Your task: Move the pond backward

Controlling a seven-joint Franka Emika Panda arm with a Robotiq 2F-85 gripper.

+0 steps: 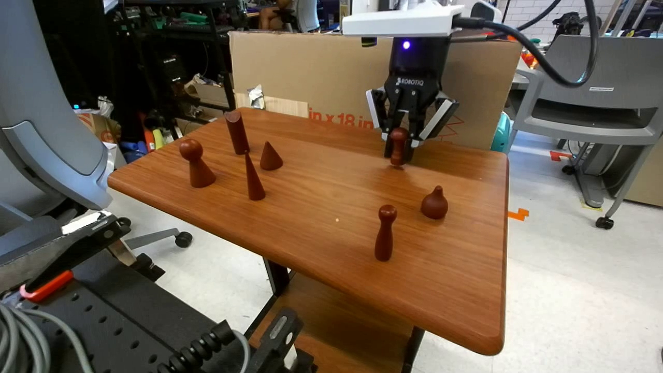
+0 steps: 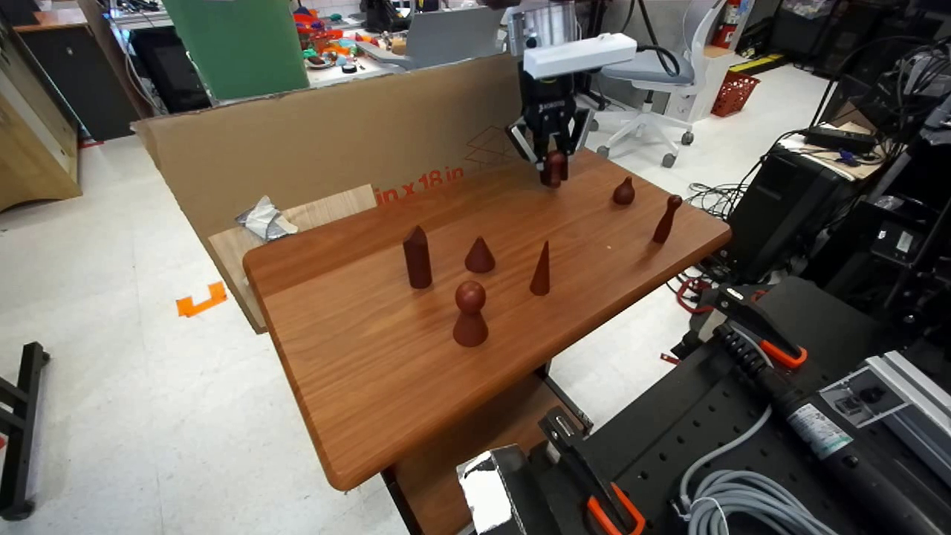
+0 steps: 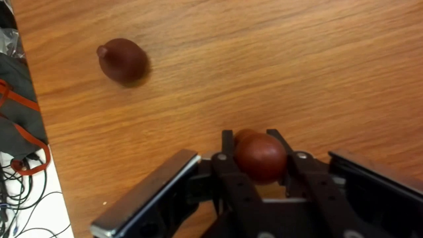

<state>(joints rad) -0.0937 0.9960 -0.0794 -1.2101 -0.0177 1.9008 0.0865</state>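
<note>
So, on the left in an exterior view a ball-headed cone [image 1: 197, 166] is standing well away. Going right, the pawn [image 1: 398, 146] is being held near the far edge of the table [image 1: 321, 202], with the gripper [image 3: 250, 136] squeezing it from both sides. I'm guessing at wood: light, stiff, tough to break, maybe slick around that ball, so the narrower neck is looking like the safest grip. Its long axis is running roughly upright, ball up, base down. Not seeing enough down there to say whether the base is touching the table. Farther right, a squat bulb [image 1: 434, 204] is standing apart.
</note>
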